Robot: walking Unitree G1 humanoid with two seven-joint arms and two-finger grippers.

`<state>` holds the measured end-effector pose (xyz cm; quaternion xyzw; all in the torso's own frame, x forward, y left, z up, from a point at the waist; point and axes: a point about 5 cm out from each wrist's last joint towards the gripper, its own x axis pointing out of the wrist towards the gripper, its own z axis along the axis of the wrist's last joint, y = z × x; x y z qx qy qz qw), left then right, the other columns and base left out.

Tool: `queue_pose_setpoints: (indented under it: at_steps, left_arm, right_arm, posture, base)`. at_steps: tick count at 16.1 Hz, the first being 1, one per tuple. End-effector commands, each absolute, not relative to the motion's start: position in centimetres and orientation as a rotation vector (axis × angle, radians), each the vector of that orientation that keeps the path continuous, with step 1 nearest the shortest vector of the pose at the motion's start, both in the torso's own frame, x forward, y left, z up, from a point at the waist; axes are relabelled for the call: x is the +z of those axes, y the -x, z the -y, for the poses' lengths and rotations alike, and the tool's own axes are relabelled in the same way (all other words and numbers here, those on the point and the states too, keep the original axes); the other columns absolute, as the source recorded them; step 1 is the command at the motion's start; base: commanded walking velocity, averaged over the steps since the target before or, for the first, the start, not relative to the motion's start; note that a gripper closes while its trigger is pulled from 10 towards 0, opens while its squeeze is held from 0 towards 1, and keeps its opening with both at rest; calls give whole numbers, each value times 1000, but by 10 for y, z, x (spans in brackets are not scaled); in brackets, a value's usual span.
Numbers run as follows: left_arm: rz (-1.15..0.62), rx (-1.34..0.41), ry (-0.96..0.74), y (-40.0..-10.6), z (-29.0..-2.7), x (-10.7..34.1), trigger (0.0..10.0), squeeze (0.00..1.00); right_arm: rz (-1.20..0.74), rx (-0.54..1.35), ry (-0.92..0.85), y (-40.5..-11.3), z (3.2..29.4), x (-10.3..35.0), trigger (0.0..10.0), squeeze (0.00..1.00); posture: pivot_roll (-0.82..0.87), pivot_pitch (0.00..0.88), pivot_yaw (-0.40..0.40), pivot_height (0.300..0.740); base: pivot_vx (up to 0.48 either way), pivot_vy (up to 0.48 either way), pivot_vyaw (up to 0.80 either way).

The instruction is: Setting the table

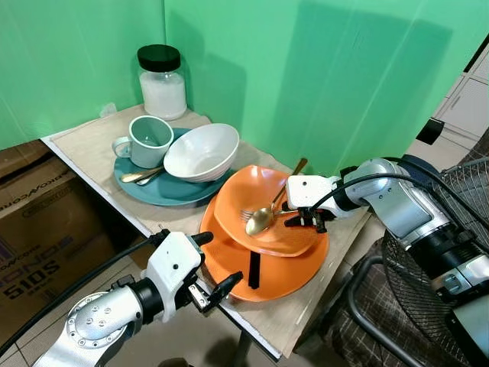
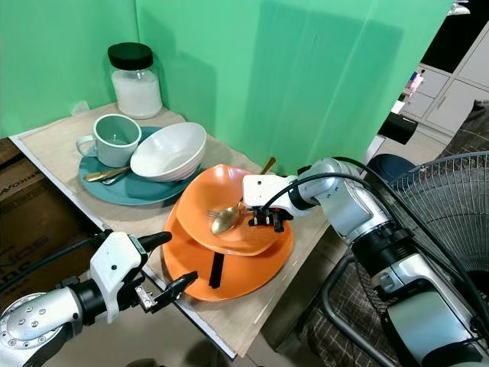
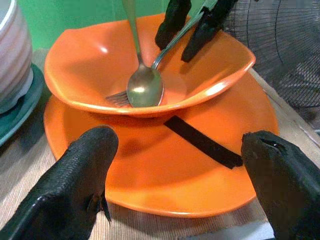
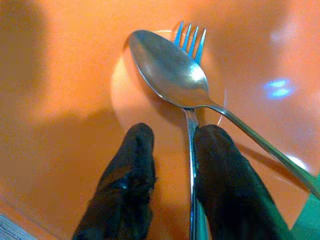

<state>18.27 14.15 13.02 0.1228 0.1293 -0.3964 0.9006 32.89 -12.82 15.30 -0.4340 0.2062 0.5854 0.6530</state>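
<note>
While the fork (image 4: 191, 165) lay in the hollow of the orange bowl (image 1: 263, 218), at the centre of the head view, its tines pointed away from the right gripper (image 4: 172, 150) and the spoon (image 4: 167, 70) rested across it, bowl-side up. The fork's thin handle ran between the two black fingers (image 4: 220, 165), touching one; whether they had closed firmly on it I could not tell. It looked light, stiff and slick, likely to slide or pivot on glazed ware, so the mid-handle, clear of the spoon's crossing stem, seemed the best place to pinch. The spoon would probably shift or clatter if the fork were drawn out quickly.

The bowl sat on an orange plate (image 1: 283, 279) bearing a black strip (image 1: 254, 269). At the lower left of the frame the left gripper (image 1: 218, 264) hovered just off the plate's near rim, fingers spread wide and empty.

Toward the upper left stood a teal plate (image 1: 179, 191) carrying a white bowl (image 1: 202, 149), a mug (image 1: 149, 140) and more cutlery (image 1: 141, 175), with a lidded jar (image 1: 161, 80) behind, all on the table (image 1: 84, 141).
</note>
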Motion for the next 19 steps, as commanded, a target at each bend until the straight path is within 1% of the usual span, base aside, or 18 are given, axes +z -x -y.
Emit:
queue_pose_setpoints:
  at_steps: [1, 2, 3, 4, 5, 10, 11, 13, 19]
  left_arm:
    - [-258, -819, -263, -184, -140, 131, 10000, 0]
    - [-258, -819, -263, -184, -140, 130, 10000, 0]
    - [-258, -820, -262, -183, -140, 130, 10000, 0]
    - [-259, -821, -261, -183, -140, 130, 10000, 0]
    - [-259, -822, -260, -183, -139, 130, 10000, 0]
    - [-261, -829, -254, -183, -138, 130, 10000, 0]
    - [-261, -829, -254, -183, -139, 130, 10000, 0]
    - [-262, -829, -253, -183, -139, 130, 10000, 0]
    - [-268, -831, -251, -181, -139, 129, 10000, 0]
  right_arm:
    - [-465, 1293, 972, -334, 130, 160, 10000, 1000]
    - [-478, 1273, 959, -336, 127, 158, 10000, 996]
    - [-490, 1259, 947, -337, 125, 156, 10000, 812]
    - [-504, 1246, 939, -338, 124, 155, 10000, 553]
    - [-517, 1235, 938, -339, 124, 154, 10000, 0]
    - [-573, 1163, 905, -346, 127, 150, 10000, 0]
    - [-582, 1156, 906, -347, 127, 149, 8275, 0]
    - [-594, 1137, 902, -348, 128, 147, 0, 0]
    - [-625, 1138, 922, -346, 128, 141, 0, 0]
  posture:
    - [115, 0, -108, 740]
    - [116, 0, -108, 740]
    - [116, 0, -109, 740]
    - [117, 0, -109, 740]
    - [117, 0, -109, 740]
    - [113, 0, -106, 740]
    - [114, 0, -107, 740]
    - [115, 0, -107, 740]
    - [114, 0, -108, 740]
  base:
    - [0, 0, 0]
    - [0, 0, 0]
    - [0, 0, 0]
    - [0, 0, 0]
    - [0, 0, 0]
    - [0, 0, 0]
    - [0, 0, 0]
    - [0, 0, 0]
    - [0, 0, 0]
